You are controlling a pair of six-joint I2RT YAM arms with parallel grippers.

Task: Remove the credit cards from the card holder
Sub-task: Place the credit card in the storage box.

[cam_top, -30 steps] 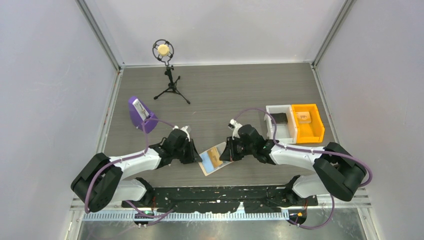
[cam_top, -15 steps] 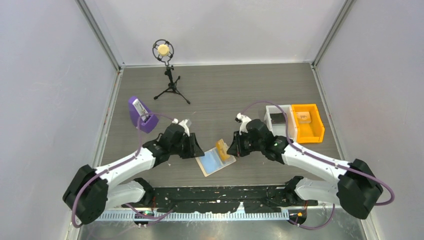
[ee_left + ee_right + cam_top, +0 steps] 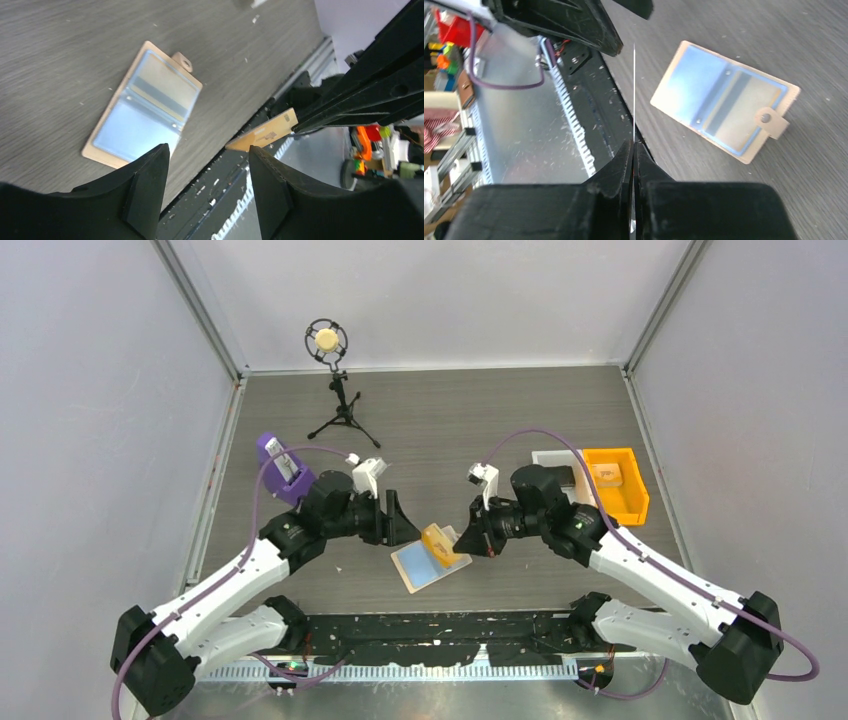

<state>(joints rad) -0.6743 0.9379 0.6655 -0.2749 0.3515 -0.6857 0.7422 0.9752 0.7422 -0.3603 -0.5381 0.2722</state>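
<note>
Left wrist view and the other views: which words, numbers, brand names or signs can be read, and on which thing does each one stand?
No text can be read in any view.
On the orange-yellow credit card, pinched in the right gripper: small dark print, too blurred to read.
On the card holder, lying open: no word, logo or number shows.

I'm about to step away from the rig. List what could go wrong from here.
1. The right gripper pinches the orange-yellow card by one end only, above the table; it could slip out and fall.
2. The card holder lies open and unheld, with the left gripper open and off it; pulling any further card might drag it.
3. Both grippers hang close together and could knock each other on the next move.
</note>
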